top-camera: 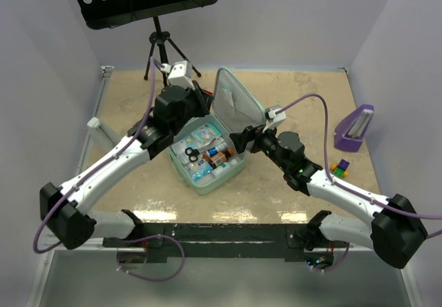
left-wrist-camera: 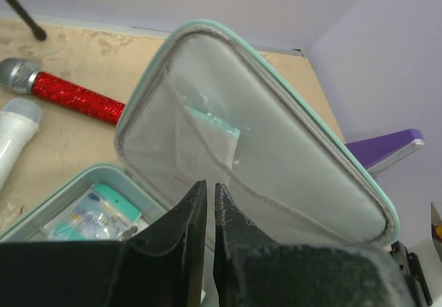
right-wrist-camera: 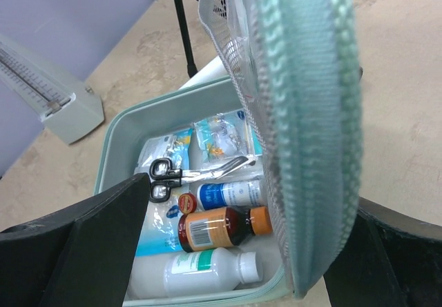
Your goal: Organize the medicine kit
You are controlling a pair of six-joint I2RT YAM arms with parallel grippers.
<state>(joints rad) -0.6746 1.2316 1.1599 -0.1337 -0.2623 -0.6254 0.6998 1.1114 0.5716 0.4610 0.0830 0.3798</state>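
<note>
The medicine kit is a mint-green box in the middle of the table, open, with its lid standing upright. Inside lie scissors, a brown bottle with an orange cap, a white bottle, a blue-labelled tube and packets. My left gripper is shut and empty, its tips close to the lid's grey mesh pocket. My right gripper is open, its jaws straddling the lid's zippered edge over the box.
A purple stand is at the right wall, with small coloured cubes near it. A red microphone and a white one lie behind the kit. A music-stand tripod is at the back. A grey wedge-shaped device is at the left.
</note>
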